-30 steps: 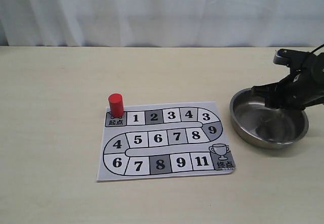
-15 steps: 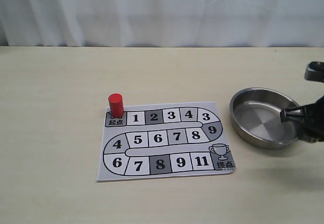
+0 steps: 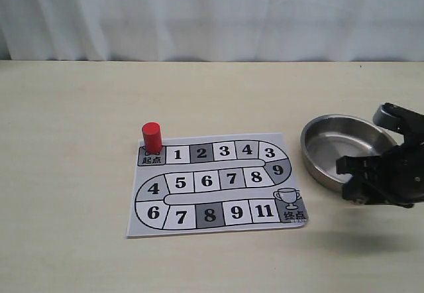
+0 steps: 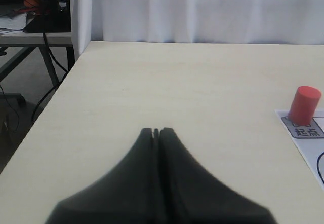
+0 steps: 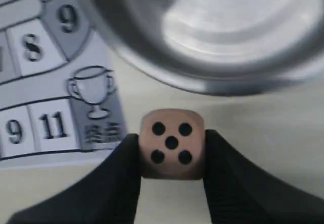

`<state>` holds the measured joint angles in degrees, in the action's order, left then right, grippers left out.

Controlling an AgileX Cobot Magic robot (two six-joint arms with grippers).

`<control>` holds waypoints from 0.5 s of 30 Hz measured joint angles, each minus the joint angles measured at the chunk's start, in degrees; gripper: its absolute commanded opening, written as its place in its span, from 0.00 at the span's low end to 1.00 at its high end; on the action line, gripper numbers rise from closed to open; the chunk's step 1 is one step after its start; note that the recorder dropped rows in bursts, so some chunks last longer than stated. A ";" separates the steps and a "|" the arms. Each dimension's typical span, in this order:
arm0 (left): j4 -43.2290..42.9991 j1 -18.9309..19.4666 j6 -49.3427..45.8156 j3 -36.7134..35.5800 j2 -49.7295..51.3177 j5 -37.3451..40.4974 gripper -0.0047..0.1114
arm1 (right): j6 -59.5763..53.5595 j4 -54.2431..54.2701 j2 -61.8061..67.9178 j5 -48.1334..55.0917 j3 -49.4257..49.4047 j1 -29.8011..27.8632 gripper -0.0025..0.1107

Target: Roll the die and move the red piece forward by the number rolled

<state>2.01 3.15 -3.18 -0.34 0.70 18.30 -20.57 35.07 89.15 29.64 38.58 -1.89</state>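
Die (image 5: 172, 144), showing five pips, is pinched in the right gripper (image 5: 171, 152) just beside the steel bowl (image 3: 324, 144) and near the trophy corner of the board (image 3: 212, 183), while the red piece (image 3: 152, 137) stands upright on the start square (image 3: 151, 160) and the left gripper (image 4: 156, 132) is clenched on nothing.

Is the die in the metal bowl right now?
Out: the right gripper holds the die just outside the bowl, above the table.
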 measured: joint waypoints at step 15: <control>0.00 0.00 0.00 0.00 0.00 0.00 0.04 | -36.03 41.49 6.43 2.65 0.00 0.00 0.55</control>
<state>2.01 3.15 -3.18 -0.34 0.70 18.30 -56.61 76.56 95.58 32.29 38.58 -1.89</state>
